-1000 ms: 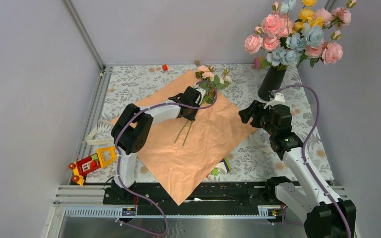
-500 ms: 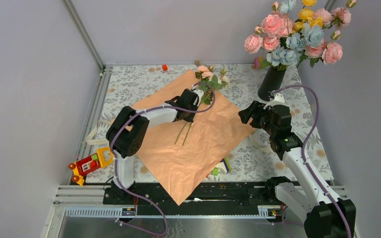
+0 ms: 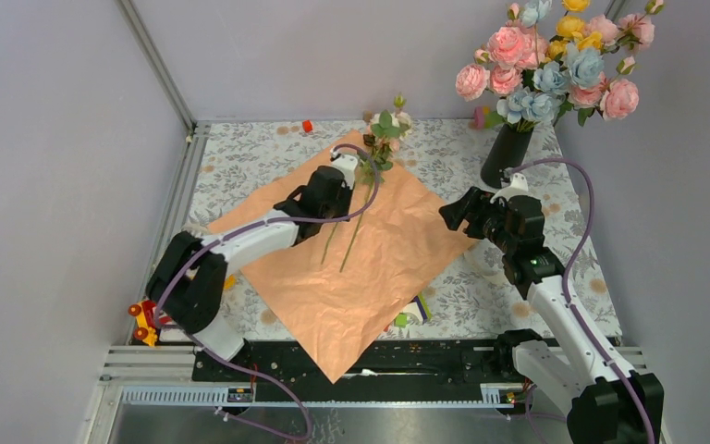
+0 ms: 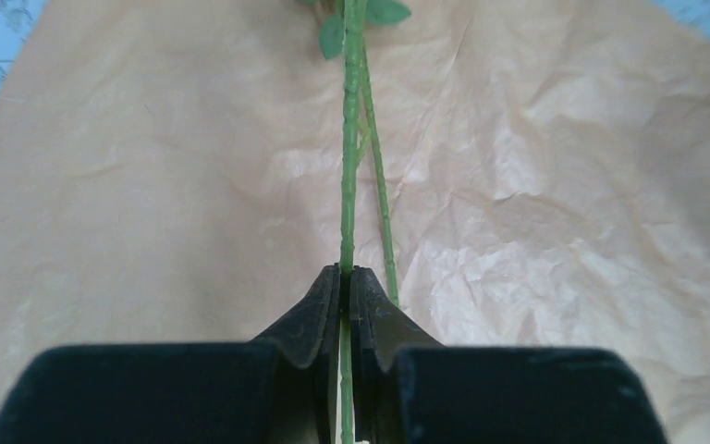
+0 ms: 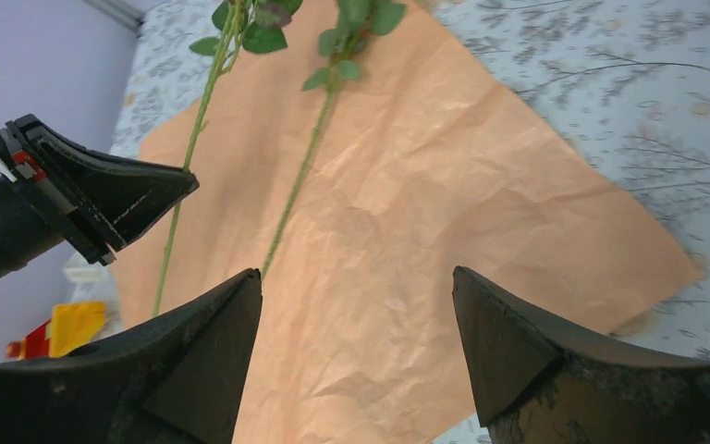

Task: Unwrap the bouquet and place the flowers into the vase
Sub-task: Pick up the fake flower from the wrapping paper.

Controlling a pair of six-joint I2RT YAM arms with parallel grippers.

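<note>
Green stem of the flowers [image 4: 348,166] clamped in left claw [image 4: 346,277]; right claw [image 5: 358,277] wide, empty.

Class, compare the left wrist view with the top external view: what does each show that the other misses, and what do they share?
Only the left wrist view shows the left gripper shut on one thin green stem, a second stem beside it. Only the top external view shows the black vase, the open right gripper, the small flower heads, and a red-and-yellow toy at far left. Both show the peach wrapping paper under the stems.
</note>
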